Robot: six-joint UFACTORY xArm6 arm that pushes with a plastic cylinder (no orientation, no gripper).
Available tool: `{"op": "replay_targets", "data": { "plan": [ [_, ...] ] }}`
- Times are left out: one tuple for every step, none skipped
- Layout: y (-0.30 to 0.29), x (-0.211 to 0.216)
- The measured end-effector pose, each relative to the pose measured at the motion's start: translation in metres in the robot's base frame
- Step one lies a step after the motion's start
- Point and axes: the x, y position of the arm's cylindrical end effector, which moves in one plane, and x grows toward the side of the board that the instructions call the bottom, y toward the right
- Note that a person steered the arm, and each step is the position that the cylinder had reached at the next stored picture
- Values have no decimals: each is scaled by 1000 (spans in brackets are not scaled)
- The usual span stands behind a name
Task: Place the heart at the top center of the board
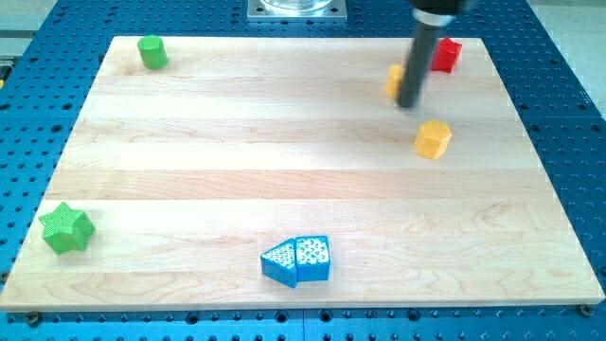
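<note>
My tip (408,104) moves bare in the upper right of the frame, holding nothing, touching a partly hidden yellow block (394,81), possibly the heart. A red block (447,55) sits right of the rod; a yellow hexagon (433,138) lies below.

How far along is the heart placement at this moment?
Nothing looks done yet. In hand: my tip moves against a yellow block, largely hidden behind the rod, so I cannot confirm it is the heart. It lies right of the board's top centre, near the red block. Left: pushing it towards the view's left, to top centre.
</note>
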Motion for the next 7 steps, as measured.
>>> {"op": "replay_targets", "data": {
  "plan": [
    [-18, -19],
    [18, -3],
    [51, -30],
    [7, -57],
    [-18, -68],
    [-52, -68],
    [-66, -72]
  ]
}}
